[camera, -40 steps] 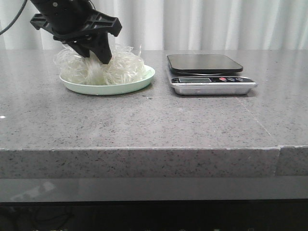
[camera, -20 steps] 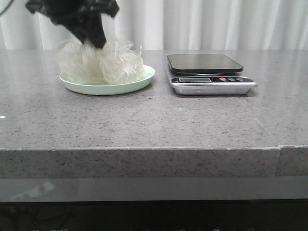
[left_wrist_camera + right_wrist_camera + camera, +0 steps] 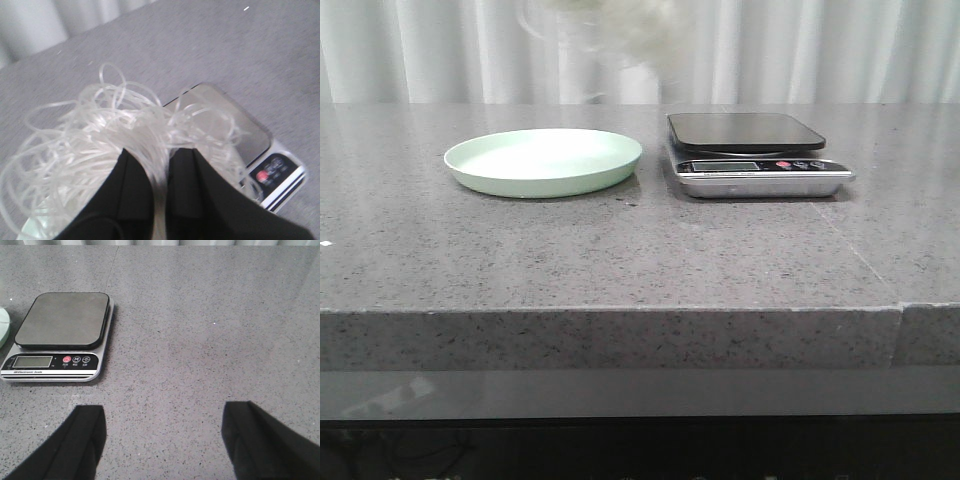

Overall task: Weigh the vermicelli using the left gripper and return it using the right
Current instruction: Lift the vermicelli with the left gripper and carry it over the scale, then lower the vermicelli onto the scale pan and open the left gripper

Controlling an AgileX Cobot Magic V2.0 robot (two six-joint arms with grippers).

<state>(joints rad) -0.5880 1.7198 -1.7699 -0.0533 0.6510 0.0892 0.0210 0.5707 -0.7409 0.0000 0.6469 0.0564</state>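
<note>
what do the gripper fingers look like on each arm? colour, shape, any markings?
Left gripper: two matte black fingers, broad at the base and tapering to rounded tips. Right gripper: two plain black fingers, same tapered shape. No markings, cables or sleeves show in these views.

Blurred vermicelli (image 3: pixel 605 25) at front view's top edge.

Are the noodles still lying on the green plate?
No, the green plate is bare in the front view, and the left gripper holds the noodles up.
</note>
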